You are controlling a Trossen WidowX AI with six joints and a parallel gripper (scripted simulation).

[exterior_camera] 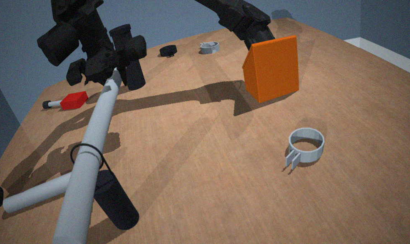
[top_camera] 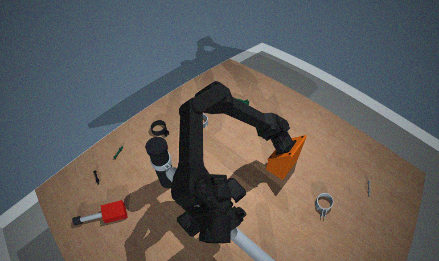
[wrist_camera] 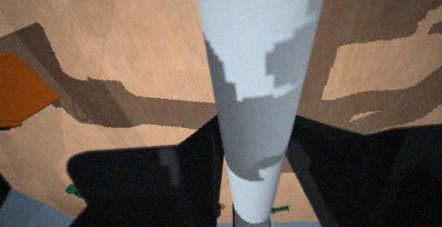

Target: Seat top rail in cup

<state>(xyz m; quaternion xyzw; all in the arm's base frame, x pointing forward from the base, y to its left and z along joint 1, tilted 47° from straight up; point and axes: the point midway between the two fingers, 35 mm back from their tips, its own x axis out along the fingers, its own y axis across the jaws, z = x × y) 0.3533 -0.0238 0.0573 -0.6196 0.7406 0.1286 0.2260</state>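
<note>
Rail pinched in the jaws, cup end out of clear sight

At far left, a red mallet (top_camera: pixel 113 211) (exterior_camera: pixel 73 100) is lying on the table (top_camera: pixel 344 155) (exterior_camera: pixel 200 187). A black bolt (top_camera: pixel 96 177) and a green bolt (top_camera: pixel 118 152) (wrist_camera: pixel 280 209) are resting just beyond it. Next, the big post (top_camera: pixel 156 147) (exterior_camera: pixel 135 78) is standing, wearing a grey brace band (top_camera: pixel 161 166) up near its cap. The gripper (top_camera: pixel 216 210) (exterior_camera: pixel 110 77) (wrist_camera: pixel 247 117) is pinching the grey top rail (top_camera: pixel 252 246) (exterior_camera: pixel 94 133) (wrist_camera: pixel 256 42) between its fingers; the rail is passing through the black loop cap (exterior_camera: pixel 71 154) on the small post (exterior_camera: pixel 117 200). Whether its far end is sitting in the cup, I cannot tell. Rightward, an orange mount (top_camera: pixel 279 168) (exterior_camera: pixel 274 69) (wrist_camera: pixel 21 93) is carrying the arm, and a loose grey band (top_camera: pixel 317 202) (exterior_camera: pixel 314 154) is lying well apart from the post.
</note>
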